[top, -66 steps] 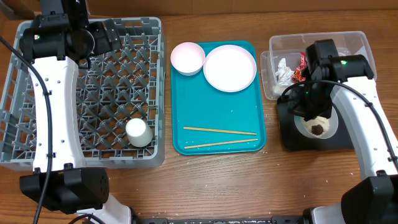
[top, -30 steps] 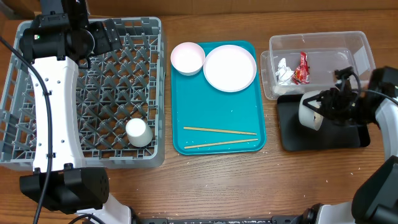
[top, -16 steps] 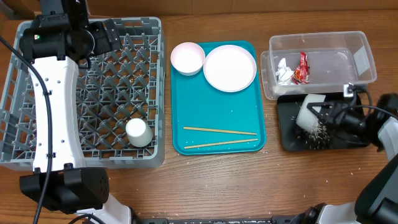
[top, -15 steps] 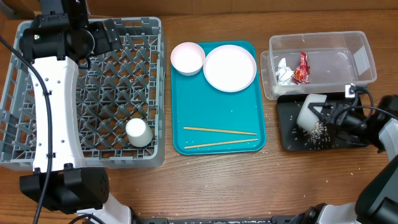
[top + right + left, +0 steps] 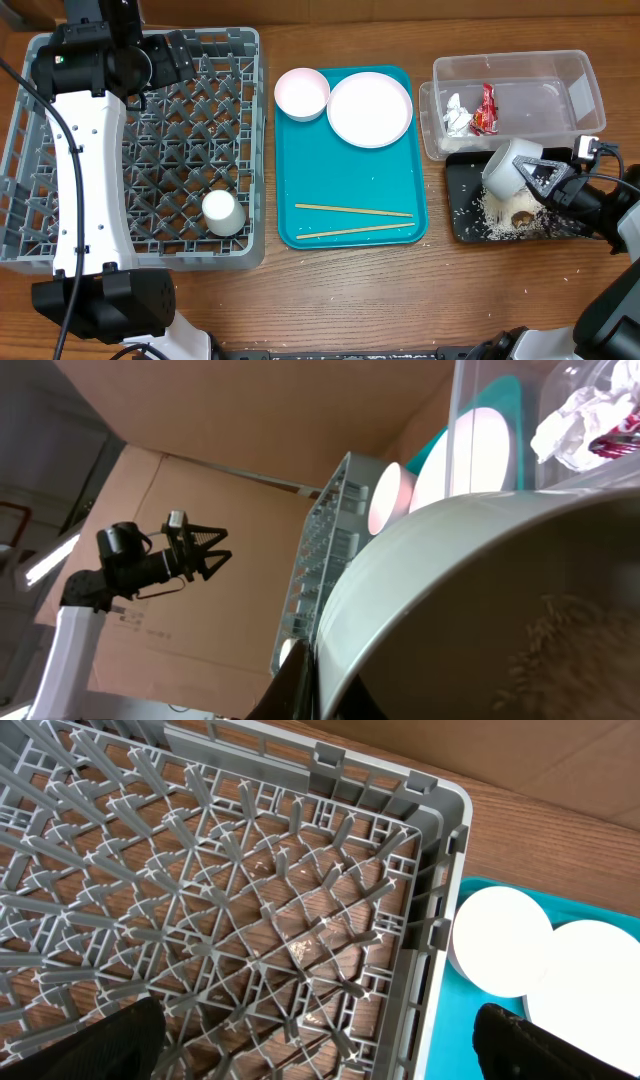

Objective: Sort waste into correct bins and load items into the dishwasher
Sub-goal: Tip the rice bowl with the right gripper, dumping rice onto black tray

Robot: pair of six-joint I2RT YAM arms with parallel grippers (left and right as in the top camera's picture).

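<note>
One bowl, the pale grey-green bowl, hangs tipped on its side over the black tray, its rim clamped in our right hand. Loose rice and a brown scrap lie on that tray. We see the napkin and red wrapper inside the clear tub. Our left hand hovers, fingers spread wide, over the grey rack, where the white cup stands

We see the bowl, earlier upright over the black tray, now tipped on its side in the right gripper; the rice and brown scrap, earlier inside it, now lie heaped on the tray; the gripper now sits further right.
</note>
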